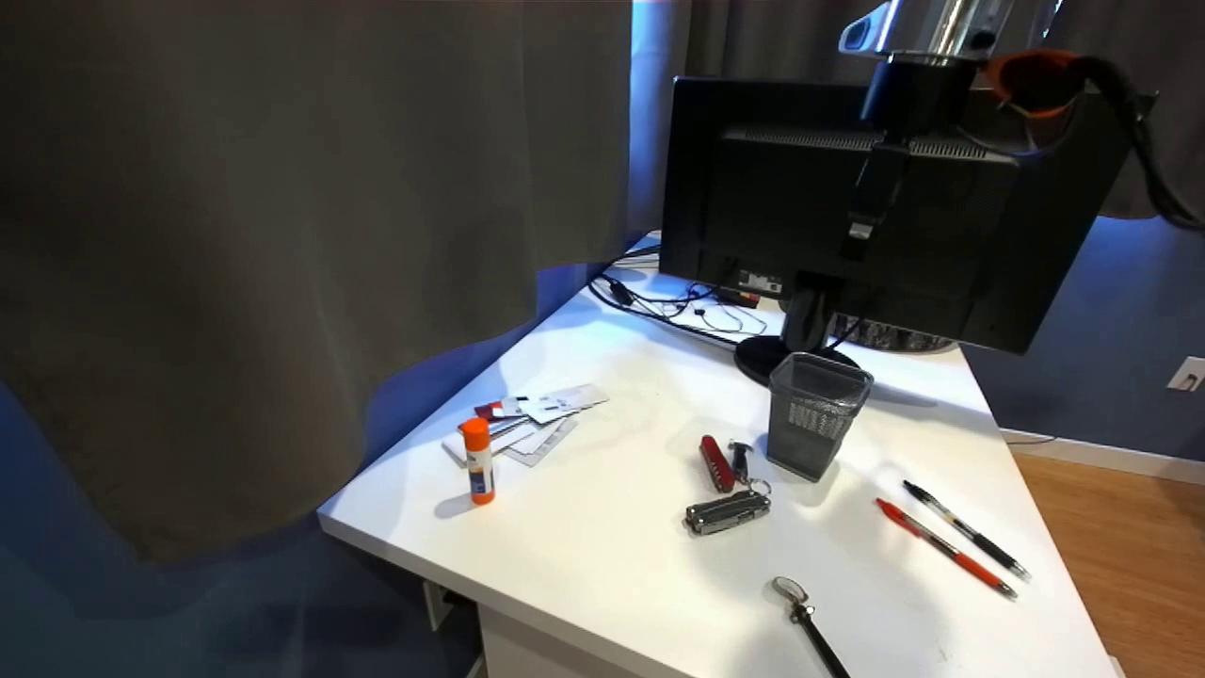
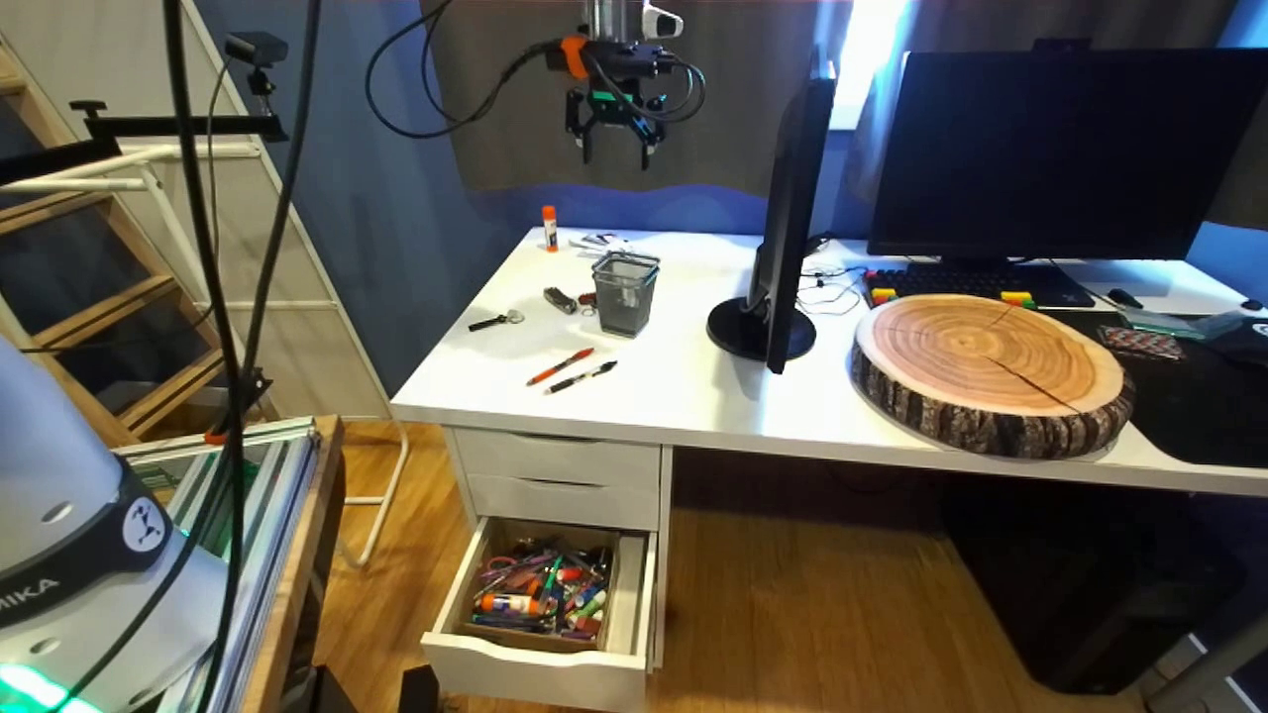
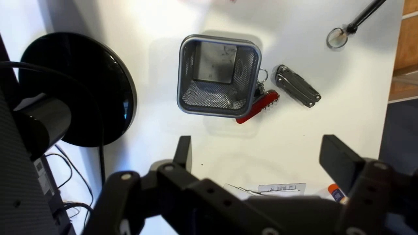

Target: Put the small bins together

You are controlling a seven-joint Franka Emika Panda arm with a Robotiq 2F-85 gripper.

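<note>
A grey see-through mesh bin [image 1: 814,424] with square tapered sides stands upright on the white desk; it also shows in an exterior view [image 2: 626,297] and in the wrist view [image 3: 214,98]. Its rim looks doubled in the wrist view, but I cannot tell whether a second bin is nested in it. No separate dark grey bin with a pale rim shows. My gripper [image 2: 615,154] hangs well above the desk, apart from the bin. In the wrist view the gripper [image 3: 261,151] is open with nothing between its fingers, and the bin is beyond the fingertips.
A large black monitor [image 1: 847,217] stands close to the bin. Near the bin lie a red pocket knife [image 3: 261,106], a multi-tool [image 3: 297,85], pens [image 1: 946,549] and a black-handled ring tool [image 1: 810,621]. Cards [image 1: 541,414] and a glue stick [image 1: 478,461] are farther off. A drawer [image 2: 545,665] is open.
</note>
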